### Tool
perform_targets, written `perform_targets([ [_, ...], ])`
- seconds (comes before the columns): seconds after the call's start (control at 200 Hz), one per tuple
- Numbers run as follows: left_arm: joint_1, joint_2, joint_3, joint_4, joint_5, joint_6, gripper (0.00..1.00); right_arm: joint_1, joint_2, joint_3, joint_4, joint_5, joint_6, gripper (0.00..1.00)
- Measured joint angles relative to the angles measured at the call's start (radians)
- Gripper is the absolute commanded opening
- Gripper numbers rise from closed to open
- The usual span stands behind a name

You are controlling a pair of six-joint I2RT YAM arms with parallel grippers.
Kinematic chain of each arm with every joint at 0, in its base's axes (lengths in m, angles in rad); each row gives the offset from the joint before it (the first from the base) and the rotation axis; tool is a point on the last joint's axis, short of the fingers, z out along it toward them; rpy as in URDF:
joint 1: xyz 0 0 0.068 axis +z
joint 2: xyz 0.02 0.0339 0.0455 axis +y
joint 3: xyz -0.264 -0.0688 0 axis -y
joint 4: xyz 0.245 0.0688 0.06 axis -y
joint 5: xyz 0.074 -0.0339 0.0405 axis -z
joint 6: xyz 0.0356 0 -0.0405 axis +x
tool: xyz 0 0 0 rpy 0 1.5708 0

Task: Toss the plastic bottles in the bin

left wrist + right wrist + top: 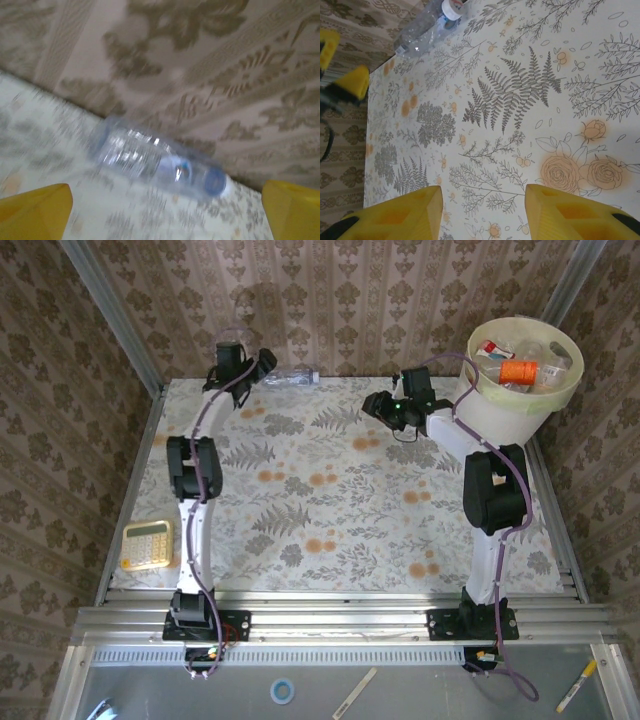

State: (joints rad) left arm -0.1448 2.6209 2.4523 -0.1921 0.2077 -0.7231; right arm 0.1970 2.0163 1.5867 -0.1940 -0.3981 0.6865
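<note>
clear plastic bottle (pixel 290 377) flat on floral surface (pixel 350 510) by back wall | just ahead of left jaws, long axis across approach | left jaws wide, empty | right jaws part-open, empty, farther

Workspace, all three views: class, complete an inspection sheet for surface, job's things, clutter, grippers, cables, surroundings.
Surface: floral tablecloth, flat.
Job's things: clear bottle lying at far edge; bin far right, bottles inside.
Clutter: yellow calculator, near left.
Grippers: left gripper open, facing the bottle; right gripper open, empty.
Cables: purple cable along each arm.
Surroundings: patterned wallpaper.
</note>
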Motion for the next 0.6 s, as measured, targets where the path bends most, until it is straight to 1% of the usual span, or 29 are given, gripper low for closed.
perform_targets([
  [0.065,0.000,0.118,0.202,-0.050,0.009,0.004,0.96,0.000,0.000,-0.005,-0.002,0.000,-0.004,0.49],
  [0.105,0.002,0.155,0.258,-0.063,0.014,-0.003,0.96,0.000,0.000,-0.008,-0.010,0.000,-0.008,0.49],
  [0.135,0.003,0.166,0.266,-0.068,0.019,-0.013,0.97,0.000,0.000,-0.011,-0.017,0.000,-0.011,0.49],
  [0.205,0.010,0.163,0.226,-0.065,0.026,-0.034,0.97,0.000,0.000,-0.016,-0.029,0.000,-0.020,0.49],
  [0.31,0.022,0.119,0.071,-0.042,0.032,-0.069,0.98,0.000,0.000,-0.017,-0.042,0.000,-0.030,0.50],
  [0.365,0.027,0.114,0.024,-0.043,0.035,-0.087,0.99,0.000,0.000,-0.018,-0.043,0.000,-0.031,0.50],
  [0.505,0.030,0.102,0.004,-0.036,0.058,-0.144,1.00,0.000,0.000,-0.018,-0.043,0.000,-0.032,0.51],
  [0.6,0.029,0.098,-0.022,-0.001,0.071,-0.210,1.00,0.000,0.000,-0.018,-0.043,0.000,-0.034,0.51],
])
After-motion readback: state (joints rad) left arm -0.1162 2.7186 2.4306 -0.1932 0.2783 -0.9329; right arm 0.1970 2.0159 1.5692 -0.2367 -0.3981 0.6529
